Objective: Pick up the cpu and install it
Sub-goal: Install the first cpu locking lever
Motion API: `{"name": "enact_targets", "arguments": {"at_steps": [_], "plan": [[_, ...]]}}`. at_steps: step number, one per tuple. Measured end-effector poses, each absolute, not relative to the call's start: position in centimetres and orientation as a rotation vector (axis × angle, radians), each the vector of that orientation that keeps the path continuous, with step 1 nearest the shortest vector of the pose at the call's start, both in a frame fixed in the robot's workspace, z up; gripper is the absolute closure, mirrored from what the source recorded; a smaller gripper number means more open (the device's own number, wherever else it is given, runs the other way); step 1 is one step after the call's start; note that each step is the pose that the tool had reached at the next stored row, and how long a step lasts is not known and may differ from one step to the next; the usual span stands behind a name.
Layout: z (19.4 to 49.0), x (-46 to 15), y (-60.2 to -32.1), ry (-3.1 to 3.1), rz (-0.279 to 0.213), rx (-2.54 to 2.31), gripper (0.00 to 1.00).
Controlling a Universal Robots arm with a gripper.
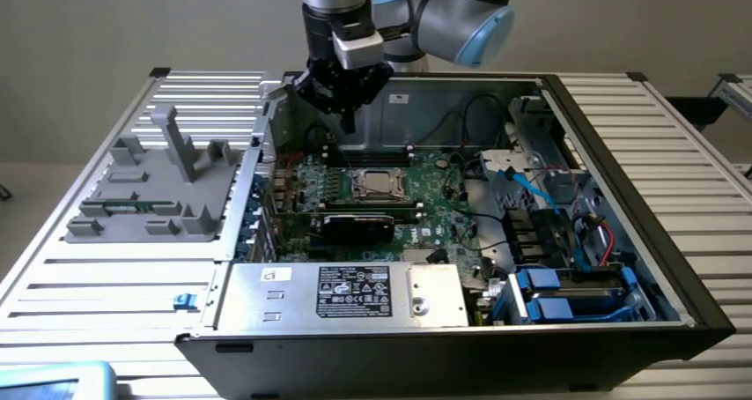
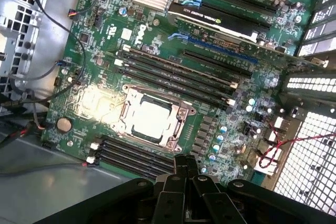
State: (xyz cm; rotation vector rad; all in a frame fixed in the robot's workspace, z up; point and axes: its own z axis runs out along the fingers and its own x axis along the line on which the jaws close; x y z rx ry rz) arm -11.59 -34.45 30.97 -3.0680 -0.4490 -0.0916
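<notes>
Arm [image 1: 453, 17] cut off at the 12 o'clock edge, exterior view. Light object [image 1: 47, 387] cropped at the 7 o'clock corner, not identifiable. Label [image 1: 352, 291] print on power supply [image 1: 435, 299] too small to be read. Motherboard [image 2: 94, 100] beside cpu [image 2: 151, 119] washed out by glare.

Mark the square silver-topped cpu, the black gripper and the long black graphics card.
square silver-topped cpu [image 2: 152, 116], wrist view, centre of its metal top.
black gripper [image 1: 349, 122], exterior view, at its tip.
long black graphics card [image 1: 358, 226], exterior view, middle of its top face.
</notes>
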Motion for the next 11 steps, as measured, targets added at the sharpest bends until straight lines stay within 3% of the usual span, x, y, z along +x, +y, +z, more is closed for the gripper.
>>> {"name": "enact_targets", "arguments": {"at_steps": [11], "plan": [[30.86, -11.59, -34.45, -0.301, -0.095, -3.089, 0.89]]}}
